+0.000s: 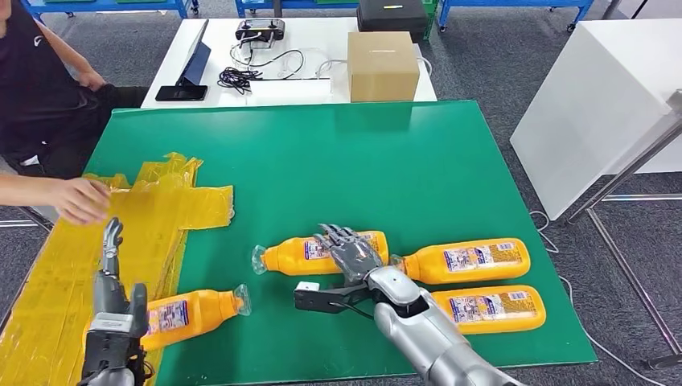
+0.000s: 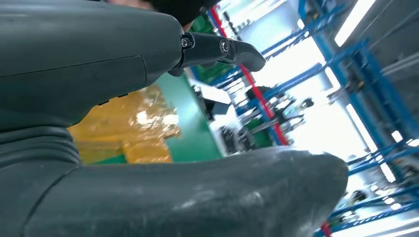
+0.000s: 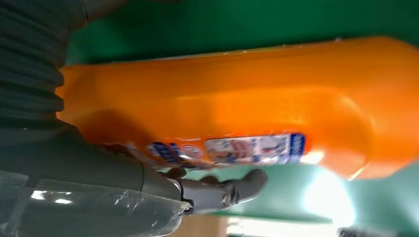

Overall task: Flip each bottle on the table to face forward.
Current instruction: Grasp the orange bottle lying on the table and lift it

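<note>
Orange plastic bottles with clear caps lie on their sides on the green table mat (image 1: 386,153). From the head view, our right hand (image 1: 351,251) rests over the middle bottle (image 1: 310,255), fingers spread across it; two more bottles (image 1: 466,260) lie just beside it, another (image 1: 189,314) by our left hand (image 1: 112,318). We should wrap the fingers fully before rolling. In the left wrist view, that hand's fingers are apart, holding nothing. In the right wrist view, the grip is hidden, so we cannot tell how firm it is.

Head view looks down and forward over the green worktop (image 1: 386,161). Right wrist view sits close against an orange bottle (image 3: 257,98), shared with the head view; left wrist view faces outward and upward past the worktop.
</note>
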